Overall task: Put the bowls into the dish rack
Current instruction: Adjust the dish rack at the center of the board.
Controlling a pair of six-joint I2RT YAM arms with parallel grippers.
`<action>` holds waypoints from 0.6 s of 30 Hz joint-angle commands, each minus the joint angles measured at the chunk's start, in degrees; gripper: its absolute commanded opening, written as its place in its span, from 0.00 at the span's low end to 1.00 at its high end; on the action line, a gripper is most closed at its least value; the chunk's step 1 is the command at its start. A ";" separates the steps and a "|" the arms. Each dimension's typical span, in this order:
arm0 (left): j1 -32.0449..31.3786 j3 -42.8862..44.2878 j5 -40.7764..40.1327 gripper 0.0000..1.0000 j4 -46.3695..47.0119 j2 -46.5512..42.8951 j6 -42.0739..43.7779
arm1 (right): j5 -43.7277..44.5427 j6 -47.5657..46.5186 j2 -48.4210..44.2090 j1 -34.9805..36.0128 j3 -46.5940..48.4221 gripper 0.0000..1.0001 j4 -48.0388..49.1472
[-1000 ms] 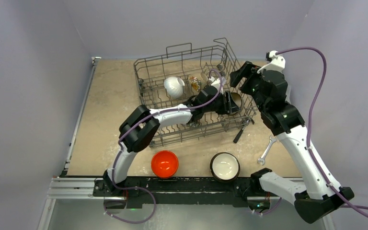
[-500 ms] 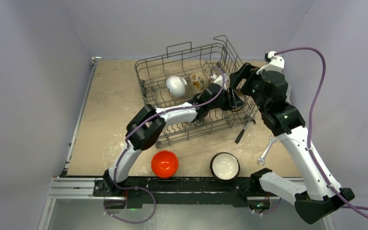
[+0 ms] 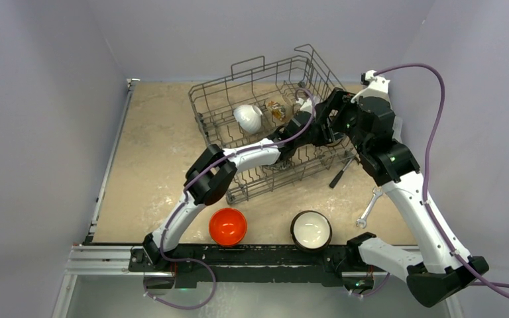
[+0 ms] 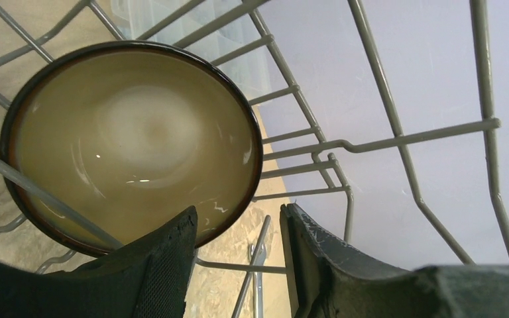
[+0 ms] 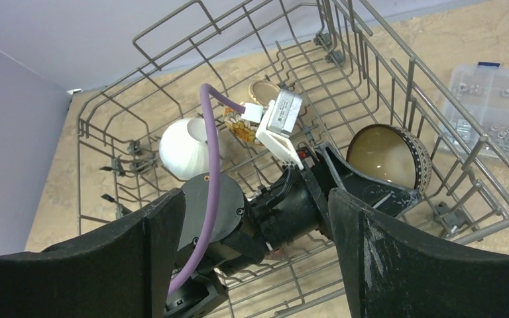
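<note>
Left wrist: glossy tan bowl [image 4: 132,139], dark-rimmed.

Bowl [image 4: 132,142]: dark rim, glossy cream-tan inside, standing on edge among the rack [image 4: 397,138] wires, hollow towards me. My jaws: parted, nothing between them; the left tip overlaps the bowl's lower rim. Behind: tan surface [image 4: 46,16], pale wall.
</note>
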 commanded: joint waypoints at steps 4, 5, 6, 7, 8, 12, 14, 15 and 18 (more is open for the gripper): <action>0.29 -3.57 -8.51 0.49 4.23 -4.18 -0.90 | 3.10 -1.77 -0.58 -0.18 0.50 0.81 0.29; 0.27 -5.45 -9.76 0.50 5.73 -5.43 -0.30 | 4.42 -1.86 -0.53 -0.19 0.13 0.81 0.22; 0.30 -7.54 -10.16 0.51 8.24 -6.79 0.19 | 5.97 -2.16 -0.30 -0.21 -0.26 0.80 0.21; 0.38 -9.55 -10.05 0.51 10.49 -8.02 0.62 | 7.34 -2.40 0.14 -0.21 -0.44 0.80 -0.10; 0.59 -11.19 -9.85 0.51 11.85 -9.20 0.84 | 8.74 -2.36 0.74 -0.31 -0.58 0.79 -0.43; 1.51 -18.23 -10.44 0.52 14.58 -15.06 1.28 | 5.30 -1.39 3.24 -3.02 -2.61 0.78 1.07; 2.17 -21.79 -9.41 0.52 17.56 -17.34 1.66 | 2.88 -0.61 4.05 -5.52 -3.98 0.78 2.70; 2.46 -22.95 -9.11 0.52 17.12 -18.34 1.76 | 2.13 -0.39 4.55 -7.23 -4.43 0.78 3.36; 2.91 -25.27 -8.88 0.52 16.08 -21.45 2.58 | 0.06 0.15 6.73 -12.98 -5.25 0.78 5.55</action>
